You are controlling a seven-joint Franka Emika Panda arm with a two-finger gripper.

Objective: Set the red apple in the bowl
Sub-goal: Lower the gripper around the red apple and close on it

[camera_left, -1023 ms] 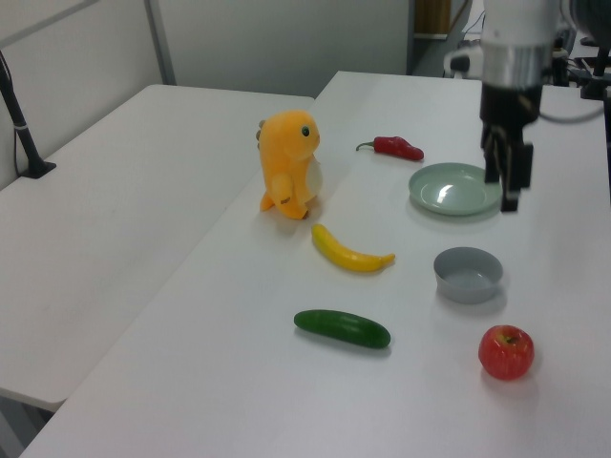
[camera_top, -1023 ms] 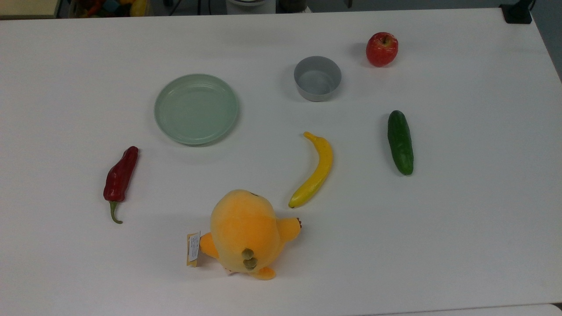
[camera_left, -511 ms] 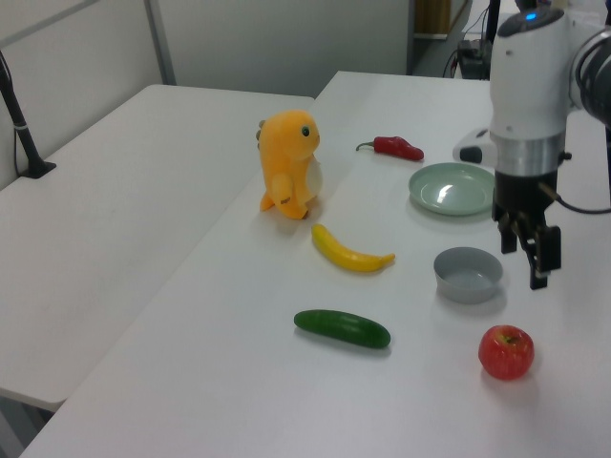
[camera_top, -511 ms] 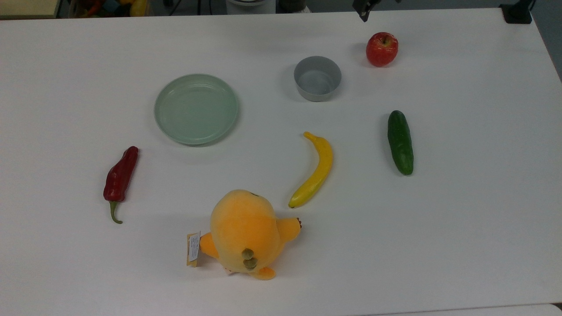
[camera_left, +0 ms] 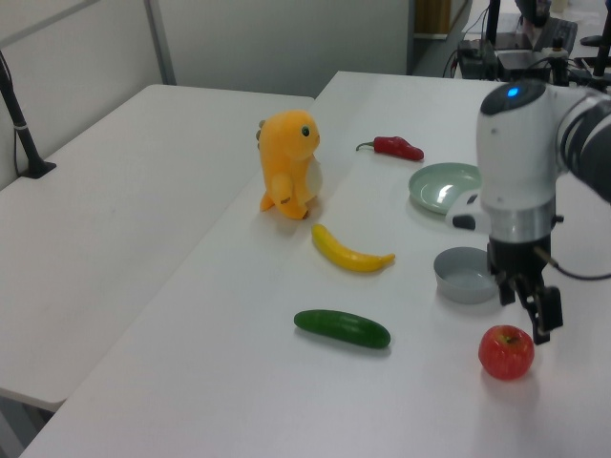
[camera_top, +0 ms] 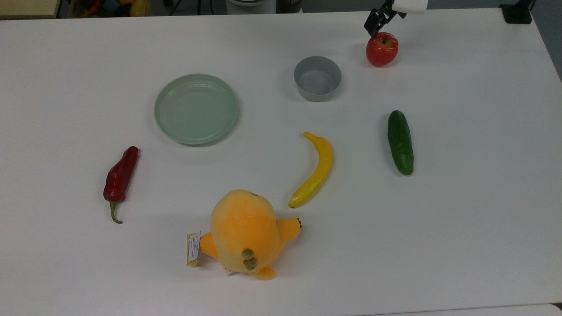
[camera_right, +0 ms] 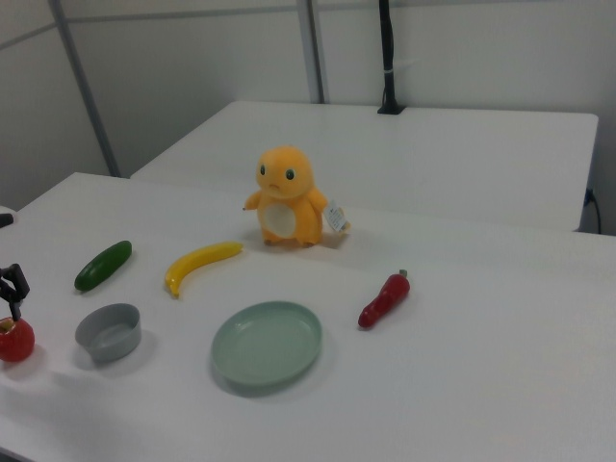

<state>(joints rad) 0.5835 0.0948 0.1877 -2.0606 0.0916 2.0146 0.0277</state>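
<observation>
The red apple sits on the white table near the far edge, to the top view's right of the grey bowl. My gripper hovers just above the apple, open, with nothing between its fingers. In the left view the gripper hangs between the bowl and the apple, a little above the apple's top. The right view has the gripper directly over the apple, with the bowl beside it. The bowl is empty.
A pale-green plate lies to the top view's left of the bowl. A banana, a cucumber, a dark-red chili and an orange plush toy are spread over the nearer half of the table.
The arm has moved in from beyond the table's far edge and come down toward the apple. Nothing on the table has moved.
</observation>
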